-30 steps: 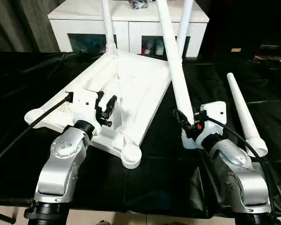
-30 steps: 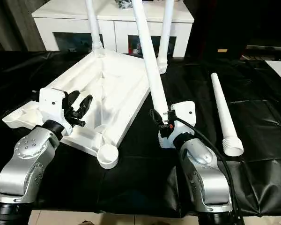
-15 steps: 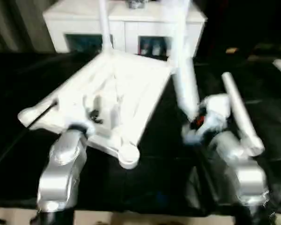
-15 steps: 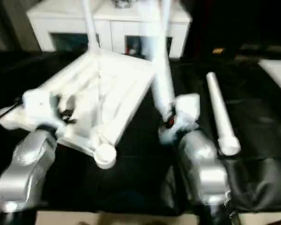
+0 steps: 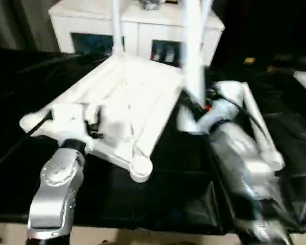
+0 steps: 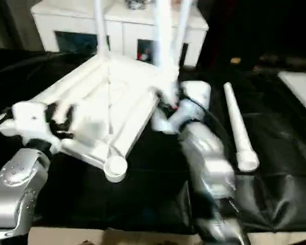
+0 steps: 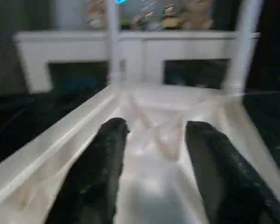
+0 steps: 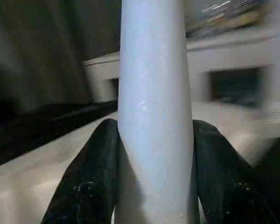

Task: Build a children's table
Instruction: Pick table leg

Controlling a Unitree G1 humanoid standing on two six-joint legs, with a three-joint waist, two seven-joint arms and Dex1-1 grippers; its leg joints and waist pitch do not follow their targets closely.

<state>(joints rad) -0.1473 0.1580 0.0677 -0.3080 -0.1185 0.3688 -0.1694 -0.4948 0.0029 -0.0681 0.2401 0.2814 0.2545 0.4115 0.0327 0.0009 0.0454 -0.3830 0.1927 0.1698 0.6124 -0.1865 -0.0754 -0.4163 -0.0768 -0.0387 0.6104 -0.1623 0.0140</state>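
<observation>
On the black-covered table [image 5: 20, 168] in front of the white cabinet [image 5: 92, 23], the children's table top [image 5: 132, 97] lies upside down, ribbed underside up. Two legs are already screwed into its far corners and stand upright, the far-left leg [image 5: 115, 28] and the far-right leg [image 6: 181, 25]. The two near corner sockets, one at the near-right corner [image 5: 140, 168], are still empty.

A second ago the right arm held the third leg [image 5: 193, 56] just right of the top and leaning. Now the right gripper [image 8: 151, 154] has raised it a little, and the leg stands almost upright with its lower end just beside the top's right edge. The fingers [image 8: 91, 172] pinch the shaft from both sides. The frames are smeared by motion, so I cannot tell whether the leg's base touches the top.

The left gripper [image 7: 154, 163] has moved too, a little to the left over the ribbed underside, where its fingers [image 7: 100, 168] hover spread apart with nothing between them.

The fourth leg [image 5: 257, 127] lies on the cloth to the right, unmoved, thick threaded end toward the robot.

Taken together, the task looks about half done: the third leg is probably being brought to an empty socket, perhaps with the left gripper steadying the top.
</observation>
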